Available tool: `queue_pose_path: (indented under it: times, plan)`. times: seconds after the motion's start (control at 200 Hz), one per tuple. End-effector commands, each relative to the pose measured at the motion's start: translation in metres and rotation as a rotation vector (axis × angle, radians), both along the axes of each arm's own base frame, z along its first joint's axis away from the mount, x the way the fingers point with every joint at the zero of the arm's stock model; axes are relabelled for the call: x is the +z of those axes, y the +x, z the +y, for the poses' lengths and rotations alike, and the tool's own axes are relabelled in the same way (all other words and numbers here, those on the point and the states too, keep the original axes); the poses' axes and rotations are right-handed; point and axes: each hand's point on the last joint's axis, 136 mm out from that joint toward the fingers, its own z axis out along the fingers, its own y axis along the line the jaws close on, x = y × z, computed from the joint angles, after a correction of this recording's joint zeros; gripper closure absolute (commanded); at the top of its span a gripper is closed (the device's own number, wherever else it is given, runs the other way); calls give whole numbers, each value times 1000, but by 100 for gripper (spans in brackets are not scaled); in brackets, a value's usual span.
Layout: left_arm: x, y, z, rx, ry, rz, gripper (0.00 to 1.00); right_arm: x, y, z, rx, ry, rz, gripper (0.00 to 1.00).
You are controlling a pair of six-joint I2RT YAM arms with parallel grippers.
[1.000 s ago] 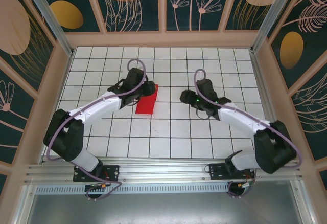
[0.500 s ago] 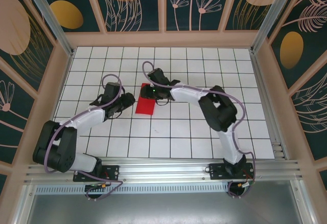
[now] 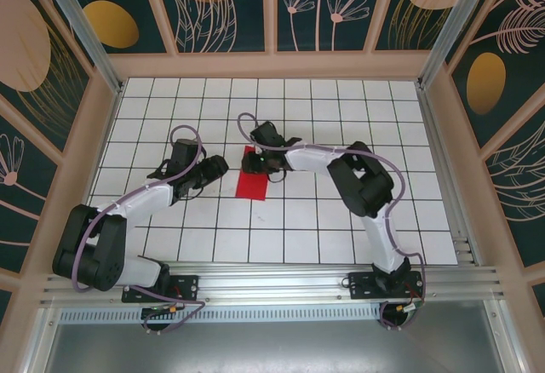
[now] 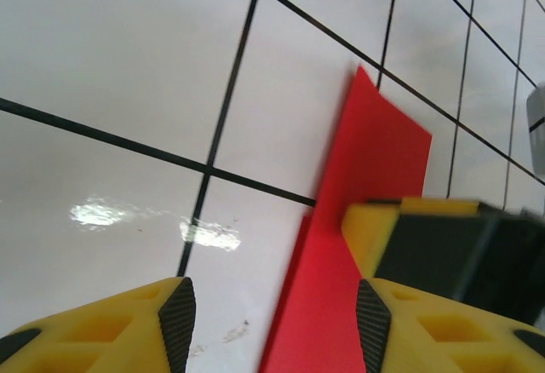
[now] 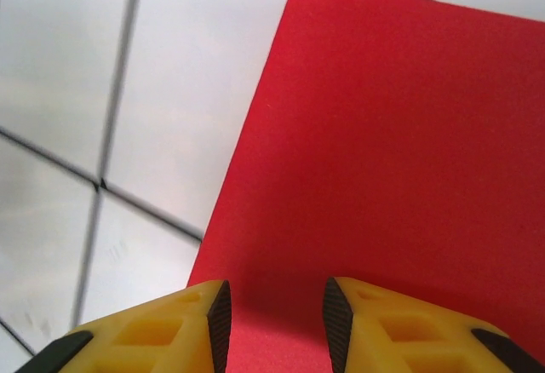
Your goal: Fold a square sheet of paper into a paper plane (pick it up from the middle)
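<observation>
Right gripper [image 3: 253,163], jaws narrowly parted and holding nothing, sits over the twelve o'clock end of the red paper sheet [image 3: 253,184], which lies flat on the white grid table [image 3: 341,109]. Left gripper [image 3: 219,167], jaws wide and empty, stands just beside the sheet at its ten o'clock, facing the right gripper's fingers.

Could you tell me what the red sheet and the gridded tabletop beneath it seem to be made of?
Red sheet: probably thin paper, matte; flat, evenly coloured, no shine. Tabletop: a hard white glossy panel with black grid lines, judging by the light glare; exact material unclear.
</observation>
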Motion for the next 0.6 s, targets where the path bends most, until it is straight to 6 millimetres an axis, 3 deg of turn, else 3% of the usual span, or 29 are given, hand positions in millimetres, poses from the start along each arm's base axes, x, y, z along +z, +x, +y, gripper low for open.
queue_pose_path:
  times: [0.0,0.14,0.235,0.355,0.48,0.595]
  plan:
    - [10,0,-17,-90,-49,-42,45,-18,-40,-50,62,-133,72,63]
    - [14,-5,-42,-161,-90,-50,47,2,-52,-71,51,-67,54,63]
    - [15,-11,-65,-220,-119,-48,49,35,-48,-71,-13,46,17,61]
    - [18,-22,-95,-292,-173,-47,53,70,-47,-81,-140,149,-39,51]
    - [20,-31,-120,-359,-228,-46,58,77,-54,-112,-284,168,-48,37]
    - [14,-35,-135,-399,-227,-26,62,74,-60,-136,-371,186,-25,34]
